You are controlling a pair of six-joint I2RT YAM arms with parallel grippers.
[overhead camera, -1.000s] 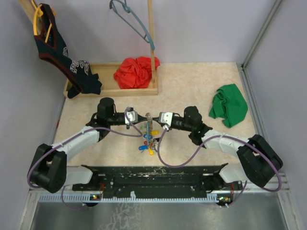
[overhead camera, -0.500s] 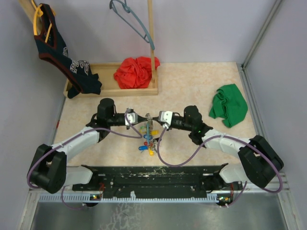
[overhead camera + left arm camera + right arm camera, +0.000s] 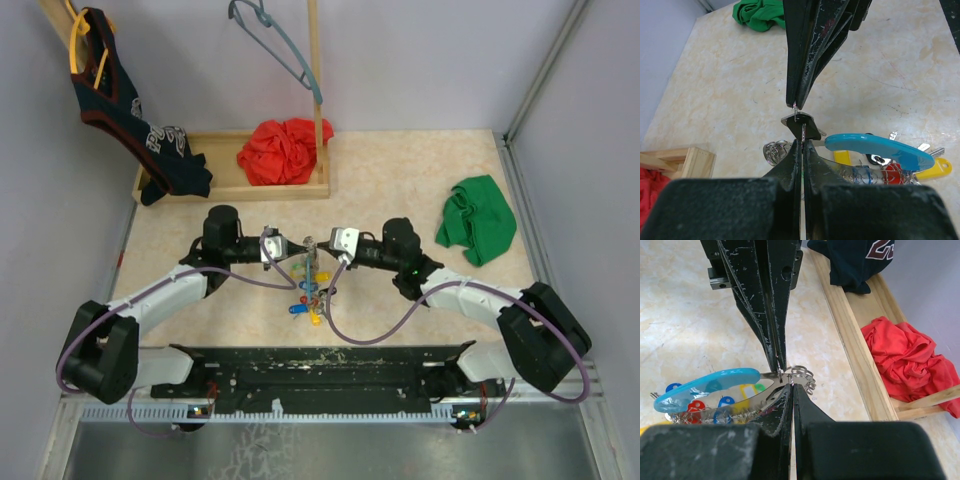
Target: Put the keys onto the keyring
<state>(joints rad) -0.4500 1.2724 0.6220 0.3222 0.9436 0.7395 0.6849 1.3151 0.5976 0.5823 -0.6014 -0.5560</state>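
The keyring (image 3: 310, 262), a grey hoop with a light-blue section (image 3: 880, 150), is held up between my grippers over mid-table; it also shows in the right wrist view (image 3: 705, 385). Several keys with yellow, red and blue tags (image 3: 306, 298) hang on it. My left gripper (image 3: 802, 142) is shut on a thin silver part of the keyring. My right gripper (image 3: 791, 385) is shut on a small silver split ring (image 3: 797, 106). The two grippers meet tip to tip at the hoop's top. A coil of split rings (image 3: 802, 374) is part of the keyring.
A green cloth (image 3: 477, 232) lies at the right. A wooden tray (image 3: 225, 190) with a red cloth (image 3: 285, 150) stands behind the arms. A dark jersey (image 3: 130, 110) and a grey-blue hanger (image 3: 280, 45) hang at the back. A wooden post (image 3: 316, 90) rises from the tray.
My right gripper has risen slightly. The keyring and keys have not moved.
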